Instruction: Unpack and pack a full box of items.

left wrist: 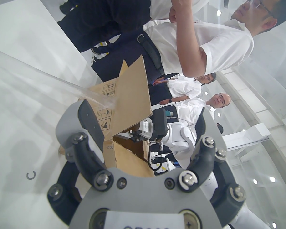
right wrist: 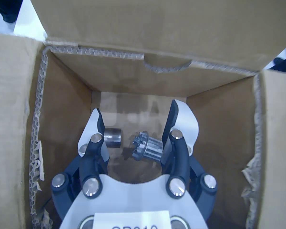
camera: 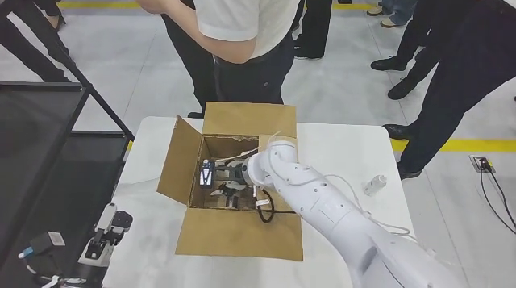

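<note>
- Right tool (right wrist: 136, 109): fingers apart, nothing clamped. It is lowered inside the box (right wrist: 157, 24) and pointed at the box floor.
- Toothed metal part (right wrist: 145, 147): laid on its side on the box floor beneath the tool, between the fingers and nearer one of them.
- Short metal sleeve (right wrist: 112, 138): also between the fingers, just beside the other one and apart from the toothed part.
- Step in hand, as judged: an item has just been let go in the box, and the tool is to be lifted out empty. Two items are straddled at once, so the tool is best lifted clear of both before it is closed. Otherwise an item may be pinched or knocked aside.
- Right arm: stretched over the box rim, with the wrist bent down into the opening. The flaps should be cleared on the lift.
- Left tool (left wrist: 143, 113): fingers apart, empty, held by the edge of the table (camera: 347, 147), well apart from the box.
- Small white bottle (camera: 375, 184): laid on the table outside the box, well apart from both tools.
</note>
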You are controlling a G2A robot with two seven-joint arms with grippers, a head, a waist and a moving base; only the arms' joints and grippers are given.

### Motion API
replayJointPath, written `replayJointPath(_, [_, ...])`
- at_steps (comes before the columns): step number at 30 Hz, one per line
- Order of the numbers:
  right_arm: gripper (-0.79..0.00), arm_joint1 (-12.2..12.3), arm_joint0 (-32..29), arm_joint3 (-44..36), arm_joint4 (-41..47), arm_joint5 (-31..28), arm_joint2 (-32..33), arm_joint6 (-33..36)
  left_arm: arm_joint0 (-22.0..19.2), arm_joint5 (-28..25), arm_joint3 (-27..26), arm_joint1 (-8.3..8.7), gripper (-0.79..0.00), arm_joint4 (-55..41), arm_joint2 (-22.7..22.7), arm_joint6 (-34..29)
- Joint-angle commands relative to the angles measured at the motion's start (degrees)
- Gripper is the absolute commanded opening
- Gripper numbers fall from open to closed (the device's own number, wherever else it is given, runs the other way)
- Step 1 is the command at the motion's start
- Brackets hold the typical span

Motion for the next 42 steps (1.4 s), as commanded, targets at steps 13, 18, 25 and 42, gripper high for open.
replayJointPath(13, [0.0, 13.6, -13.5, -32.3, -10.9, 3.4, 14.5, -4.1, -1.0, 0.9, -0.1, -0.04, 0.0, 0.7, 0.6, -0.4])
replayJointPath(18, [0.0, 18.7, -25.4, -50.3, -15.0, 3.4, 24.7, -0.6, -1.2, 1.2, -0.3, -0.06, 0.0, 1.0, 0.6, -0.4])
replayJointPath(25, [0.0, 23.4, -42.6, -69.2, -18.4, 4.0, 38.8, 1.5, -1.4, 1.5, -0.1, -0.09, 0.0, 1.1, 0.6, -0.3])
replayJointPath(42, [0.0, 27.0, -72.4, -86.3, -12.7, 18.6, 68.1, 8.2, -2.2, 1.7, -0.9, -0.08, 0.0, 2.2, 2.2, -1.8])
